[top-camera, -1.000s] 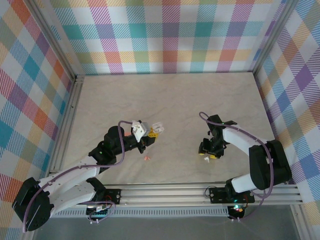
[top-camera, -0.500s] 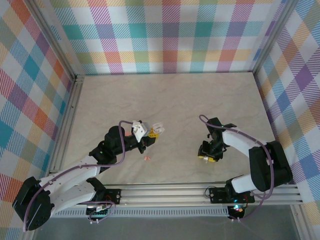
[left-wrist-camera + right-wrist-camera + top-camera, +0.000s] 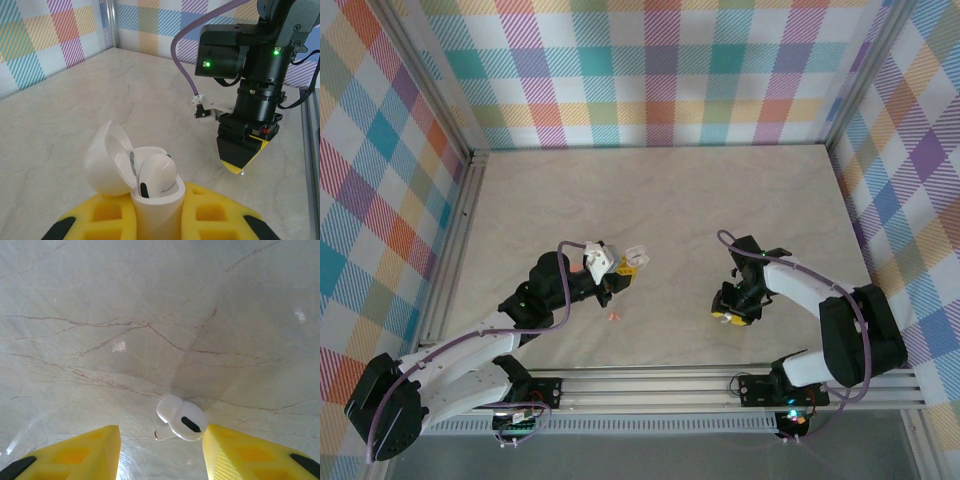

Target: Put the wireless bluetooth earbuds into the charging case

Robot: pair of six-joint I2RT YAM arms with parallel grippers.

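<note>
Nothing to read here: the open white charging case [image 3: 159, 202] shows no legible lettering, logo or number.

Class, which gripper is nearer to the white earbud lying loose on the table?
Right. The right gripper has its jaws either side of the white earbud. The left gripper is away across the table, clamped on an open white charging case.
</note>
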